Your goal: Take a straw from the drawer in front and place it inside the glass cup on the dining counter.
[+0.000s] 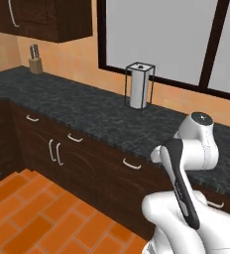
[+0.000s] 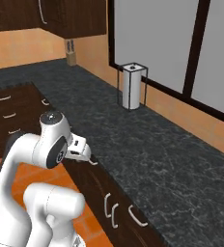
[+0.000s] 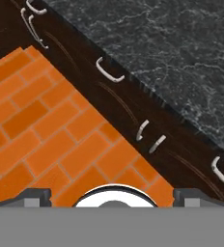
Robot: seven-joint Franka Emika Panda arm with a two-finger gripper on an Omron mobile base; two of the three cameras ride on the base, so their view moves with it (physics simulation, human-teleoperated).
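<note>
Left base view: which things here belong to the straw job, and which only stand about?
For the job: the shut drawer nearest the arm, probably.
Standing about: paper towel holder, knife block, black granite counter, cabinet doors.

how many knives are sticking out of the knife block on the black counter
2 handles show in the knife block, side by side at its top, at the far left end of the granite counter. It is small and blurred, so more may be hidden.
</note>
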